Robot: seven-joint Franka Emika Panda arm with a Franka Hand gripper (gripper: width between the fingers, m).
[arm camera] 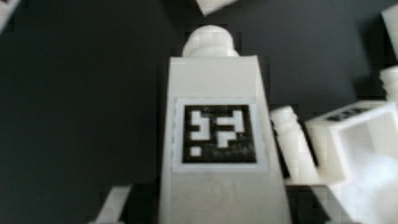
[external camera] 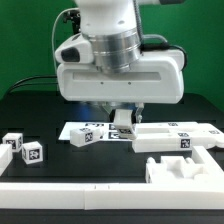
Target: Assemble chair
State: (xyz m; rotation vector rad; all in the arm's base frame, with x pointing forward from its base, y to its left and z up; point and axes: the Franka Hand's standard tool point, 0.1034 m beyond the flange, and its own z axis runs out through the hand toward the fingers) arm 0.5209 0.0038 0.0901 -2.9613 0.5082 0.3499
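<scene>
The arm's fingers (external camera: 122, 115) pinched a tagged white chair leg (arm camera: 221, 130) near the table's (external camera: 40, 108) centre, flat panels (external camera: 180, 136) lying at three o'clock; carrying looked under way, and lining its peg (arm camera: 212, 40) up with a panel seemed next.

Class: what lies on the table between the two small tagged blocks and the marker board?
Only bare black table between blocks and marker board; exterior view shows it.
</scene>
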